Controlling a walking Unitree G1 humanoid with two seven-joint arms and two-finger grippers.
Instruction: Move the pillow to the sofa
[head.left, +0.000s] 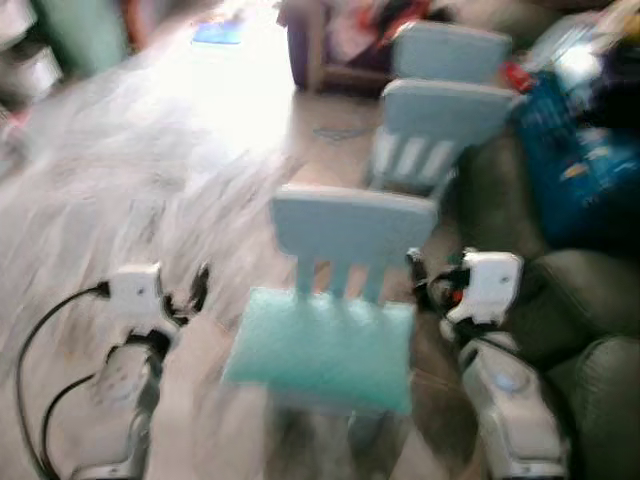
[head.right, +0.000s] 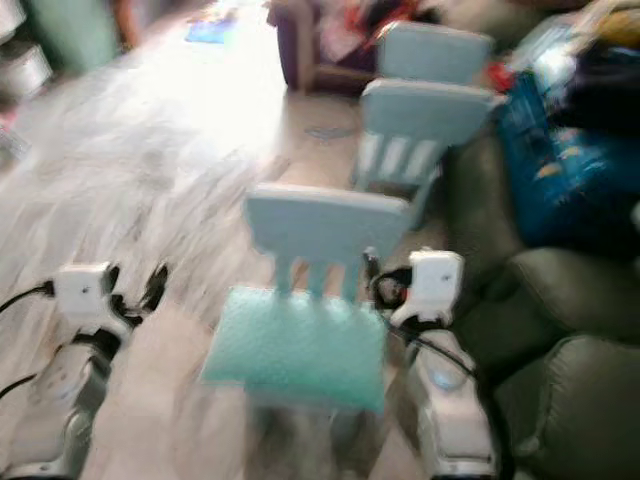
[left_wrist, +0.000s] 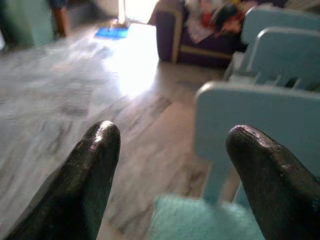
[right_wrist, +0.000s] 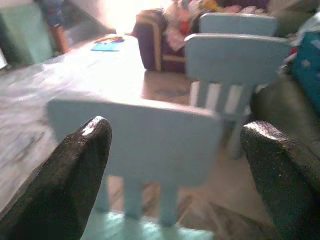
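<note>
Left pincer (left_wrist: 172, 165): fingers spread apart, holding nothing, raised at the left side of the nearest light-blue chair (head.left: 352, 228). Right pincer (right_wrist: 175, 165): fingers likewise spread apart and empty, raised at the chair's right side, facing its backrest. Turquoise pillow (head.left: 325, 345): lying flat on the chair seat, between the two arms. Dark green sofa (head.left: 580, 330): just right of the chair. Two more light-blue chairs (head.left: 440, 120) stand behind on the grey marbled floor (head.left: 120, 200); head views are blurred
</note>
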